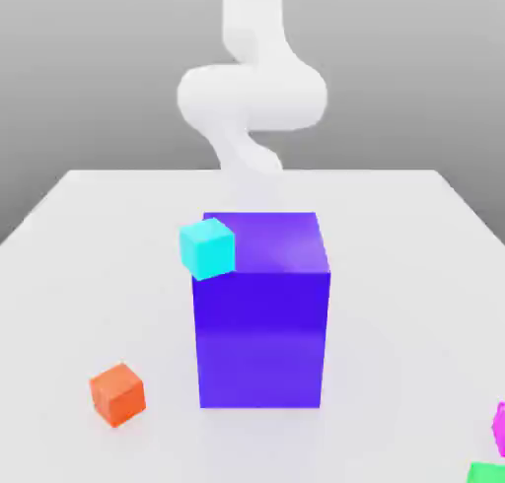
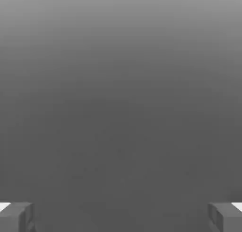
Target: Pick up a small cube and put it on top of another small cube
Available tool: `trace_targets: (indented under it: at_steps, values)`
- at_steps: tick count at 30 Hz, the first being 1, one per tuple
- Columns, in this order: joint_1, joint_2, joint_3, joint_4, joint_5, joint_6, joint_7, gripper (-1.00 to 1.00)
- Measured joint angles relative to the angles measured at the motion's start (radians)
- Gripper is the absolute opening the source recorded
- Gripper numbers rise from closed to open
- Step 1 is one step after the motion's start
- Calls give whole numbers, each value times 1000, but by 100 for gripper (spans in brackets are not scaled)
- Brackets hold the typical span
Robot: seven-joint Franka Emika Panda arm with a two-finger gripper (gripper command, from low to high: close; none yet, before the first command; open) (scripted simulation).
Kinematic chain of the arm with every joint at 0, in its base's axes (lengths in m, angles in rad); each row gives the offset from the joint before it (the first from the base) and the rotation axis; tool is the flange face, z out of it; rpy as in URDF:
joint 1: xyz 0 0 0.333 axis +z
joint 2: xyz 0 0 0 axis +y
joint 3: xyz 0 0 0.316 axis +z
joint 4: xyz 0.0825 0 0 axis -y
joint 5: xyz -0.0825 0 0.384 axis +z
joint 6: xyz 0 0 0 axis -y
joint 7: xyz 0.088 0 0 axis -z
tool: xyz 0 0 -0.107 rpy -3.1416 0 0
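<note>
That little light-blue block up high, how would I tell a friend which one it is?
Start at the big purple block standing in the middle of the white table. At its upper corner, on the exterior view's left, sits the small cyan cube. Unlike the orange cube down on the table, it is raised off the tabletop and light blue.

Small cubes: four — cyan [image 1: 207,247], orange [image 1: 117,393], magenta [image 1: 499,429], green [image 1: 485,473]. Big blue block [image 1: 262,343]: one.
</note>
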Motion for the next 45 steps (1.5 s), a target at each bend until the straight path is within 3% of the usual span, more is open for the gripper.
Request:
trace_targets:
  at_steps: [10, 19, 27, 34, 35, 41, 45]
  values:
    - [37, 363, 156, 25, 37, 97, 224, 0]
    - [115, 695, 282, 47, -60, 185, 515, 0]
    - [264, 998, 272, 70, -199, 255, 808, 0]
    - [396, 1253, 190, 110, -291, 380, 959, 0]
    - [404, 1275, 180, 116, -299, 396, 965, -100]
    - [408, 1286, 176, 118, -303, 407, 969, -100]
    - [380, 1187, 214, 94, -261, 332, 938, -100]
